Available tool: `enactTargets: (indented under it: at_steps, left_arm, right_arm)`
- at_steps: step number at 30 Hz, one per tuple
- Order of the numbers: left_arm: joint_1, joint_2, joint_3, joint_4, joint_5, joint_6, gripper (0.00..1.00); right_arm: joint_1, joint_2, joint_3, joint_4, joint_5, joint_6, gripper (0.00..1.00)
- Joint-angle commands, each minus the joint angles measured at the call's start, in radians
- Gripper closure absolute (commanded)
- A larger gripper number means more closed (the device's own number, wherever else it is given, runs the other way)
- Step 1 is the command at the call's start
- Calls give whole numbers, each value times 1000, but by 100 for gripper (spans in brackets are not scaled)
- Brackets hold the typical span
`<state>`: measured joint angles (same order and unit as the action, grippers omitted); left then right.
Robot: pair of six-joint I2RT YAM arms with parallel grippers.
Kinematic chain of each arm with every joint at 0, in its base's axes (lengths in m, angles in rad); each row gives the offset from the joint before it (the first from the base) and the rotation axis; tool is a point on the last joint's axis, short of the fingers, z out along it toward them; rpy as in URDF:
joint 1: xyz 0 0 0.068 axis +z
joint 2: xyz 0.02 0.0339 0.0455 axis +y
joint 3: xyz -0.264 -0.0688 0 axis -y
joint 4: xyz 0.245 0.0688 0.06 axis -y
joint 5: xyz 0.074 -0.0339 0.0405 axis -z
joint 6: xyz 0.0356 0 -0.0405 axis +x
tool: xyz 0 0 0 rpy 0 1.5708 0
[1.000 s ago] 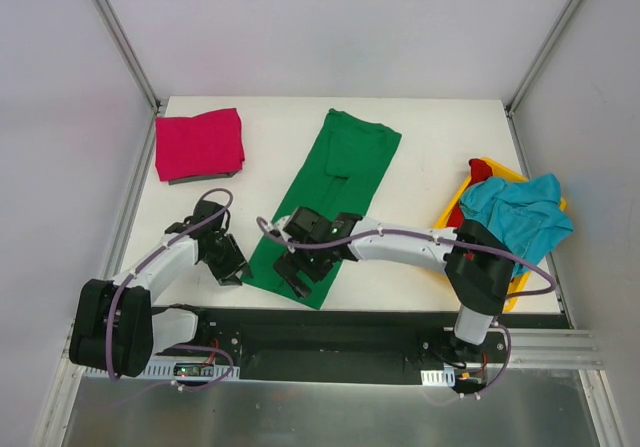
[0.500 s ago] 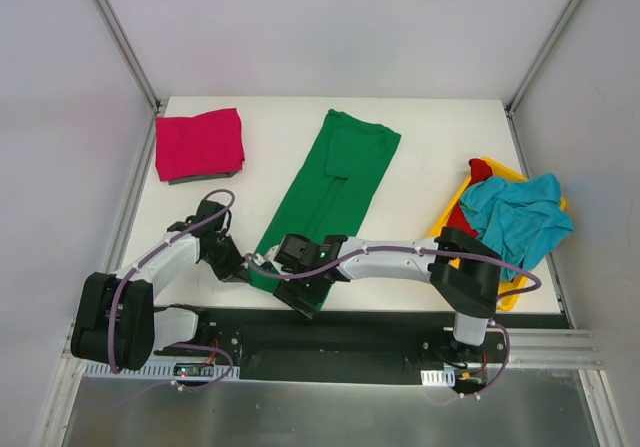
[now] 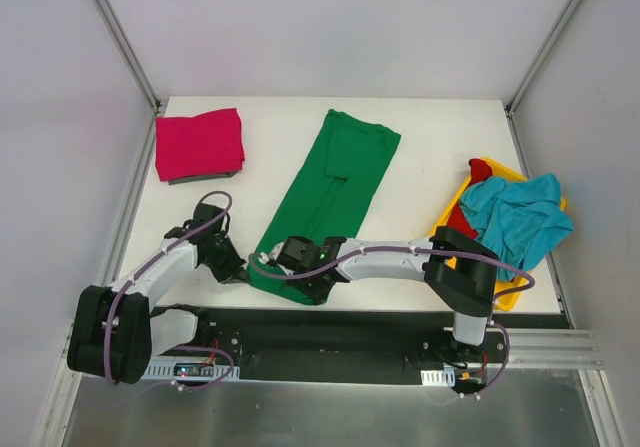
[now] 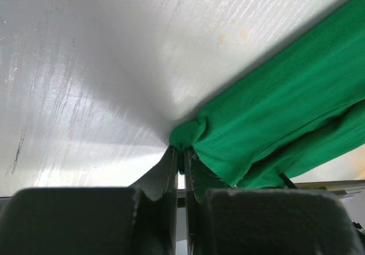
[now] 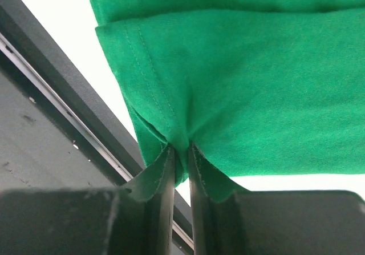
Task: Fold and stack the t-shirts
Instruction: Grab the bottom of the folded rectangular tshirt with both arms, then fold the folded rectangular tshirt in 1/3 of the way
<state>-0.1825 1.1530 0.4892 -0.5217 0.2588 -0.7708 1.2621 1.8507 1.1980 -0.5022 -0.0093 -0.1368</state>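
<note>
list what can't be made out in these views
Top view: red t-shirt, mostly buried under the teal t-shirt in the yellow bin.
Top view: grey thing under the magenta t-shirt, only an edge shows.
Top view: near corners of the green t-shirt, covered by the left gripper and right gripper.

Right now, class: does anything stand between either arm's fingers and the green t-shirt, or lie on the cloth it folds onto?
Nothing visible. The left fingers and right fingers both pinch the near hem of the green t-shirt, whose far half lies bare. The pink t-shirt sits far left.
</note>
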Motion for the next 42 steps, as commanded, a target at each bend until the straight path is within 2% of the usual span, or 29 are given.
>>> enactTargets:
  at_steps: [1,3,4,9,13,16,21,26,33,42]
  left_arm:
    - [-5,-65,-24,-14,-41,-22,100]
    - [-5,-104,-14,-46,-61,-31,100]
    - [-5,-131,-8,-69,-96,-39,100]
    - [-5,-315,31,-219,-286,-96,100]
    - [-5,-441,67,-277,-320,-104,100]
    - [-5,-469,97,-279,-331,-97,100]
    - [-9,-365,212,-245,-285,-94,100]
    - [-61,-253,313,-83,-260,-101,100]
    - [-109,52,521,18,-232,-74,100]
    - [-120,410,827,66,-152,-10,100]
  right_arm:
    - [6,7,-40,1,-18,22,88]
    - [6,-19,-32,2,-70,20,93]
    - [6,-37,-28,10,-104,19,99]
    - [6,-103,-3,36,-248,17,99]
    - [6,-139,5,63,-342,9,99]
    - [0,-168,2,67,-362,9,99]
    - [-61,-217,-5,41,-351,25,100]
    - [-179,-274,-26,-18,-270,-18,99]
    - [-366,-297,14,-73,-232,-50,99]
    - [-544,-213,120,-122,-245,-93,99]
